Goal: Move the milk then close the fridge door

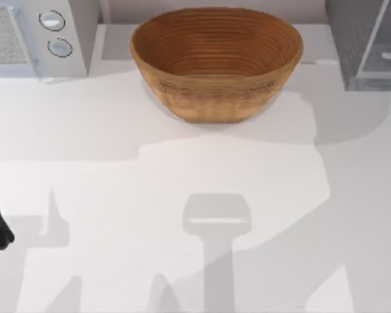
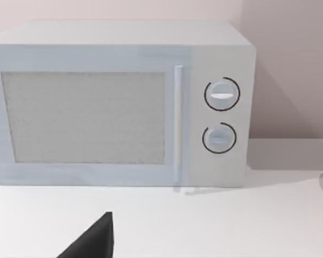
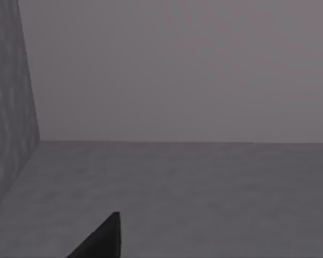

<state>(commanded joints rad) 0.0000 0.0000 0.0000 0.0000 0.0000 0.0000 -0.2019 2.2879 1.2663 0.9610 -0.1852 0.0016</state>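
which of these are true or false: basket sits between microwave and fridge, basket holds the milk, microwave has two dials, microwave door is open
1. The woven basket sits between the microwave and the fridge: true.
2. The basket holds the milk: false, its inside is bare.
3. The microwave has two round dials: true.
4. The microwave door stands open: false, it is closed flush in the left wrist view.

Woven basket (image 1: 216, 62), speckled fridge cabinet (image 1: 352, 36), smooth table (image 1: 117, 137)
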